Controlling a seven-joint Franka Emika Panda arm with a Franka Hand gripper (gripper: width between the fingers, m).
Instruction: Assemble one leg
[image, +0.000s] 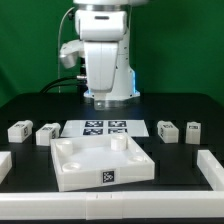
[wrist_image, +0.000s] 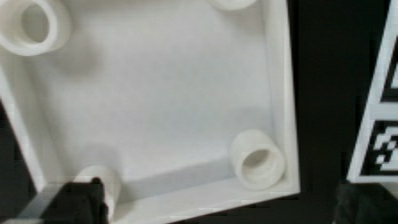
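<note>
The four legs are small white tagged blocks on the black table: two at the exterior view's left (image: 18, 130) (image: 47, 132) and two at its right (image: 167, 130) (image: 192, 131). The white square tabletop (image: 70, 172) lies in the front middle with its corner sockets up. My gripper (image: 107, 97) hangs above it. In the wrist view the gripper (wrist_image: 222, 214) is open and empty, with one dark fingertip (wrist_image: 71, 200) at the tabletop's (wrist_image: 160, 90) edge. No leg shows in the wrist view.
Long white bars lie at the exterior view's left (image: 4, 164) and right (image: 209, 169) edges and along the front. Round sockets (wrist_image: 258, 160) (wrist_image: 32, 30) sit in the tabletop's corners. The marker board's tags (wrist_image: 381, 150) show beside the tabletop.
</note>
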